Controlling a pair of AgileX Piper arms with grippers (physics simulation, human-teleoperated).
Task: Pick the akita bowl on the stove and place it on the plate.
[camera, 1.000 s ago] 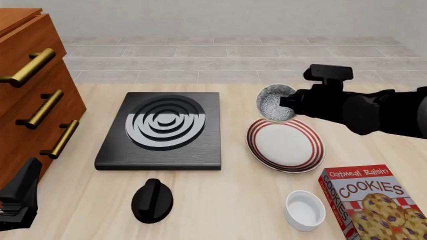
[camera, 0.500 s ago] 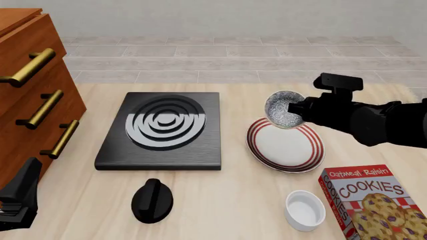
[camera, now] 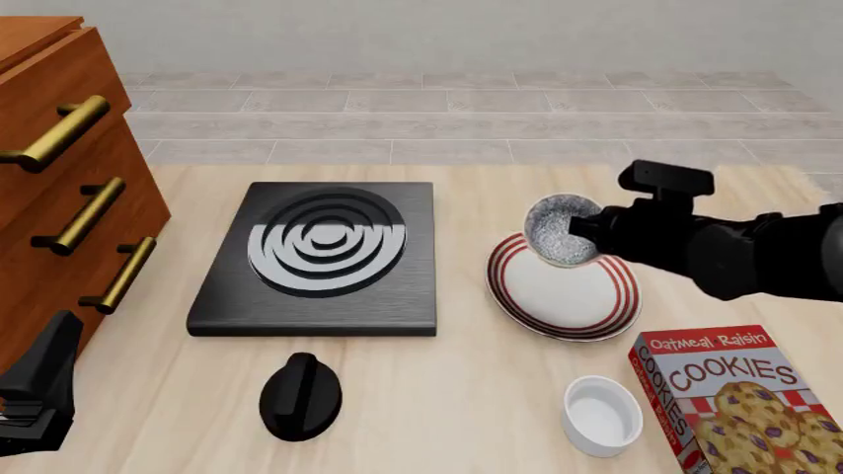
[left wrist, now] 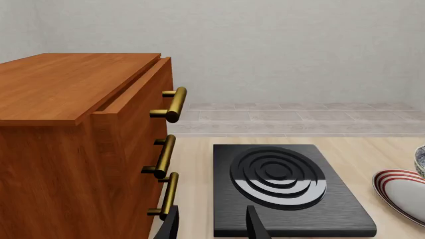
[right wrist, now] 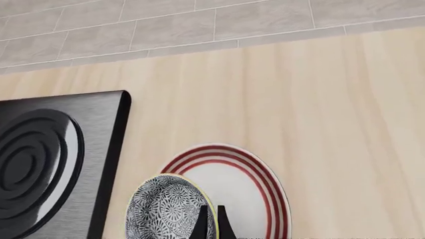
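The small round akita bowl (camera: pixel 563 230) with a speckled grey-and-white inside sits right of the middle of the front picture. It hangs tipped above the top edge of the round white plate (camera: pixel 579 321) with dark red rings. The black right gripper (camera: pixel 589 228) pinches the bowl's rim tight.

Best to bring the bowl over the plate's white middle, make it level, go down slowly, then let go.

The flat black stove (camera: pixel 395 296) lies left of the plate, bare. Lower right stand a plain white small bowl (camera: pixel 602 415) and a red cookie box (camera: pixel 744 405). Neither blocks the way. The left gripper (left wrist: pixel 214 230), at the left wrist picture's bottom, is spread apart, holding nothing, beside the brown wooden drawers (camera: pixel 53 178).
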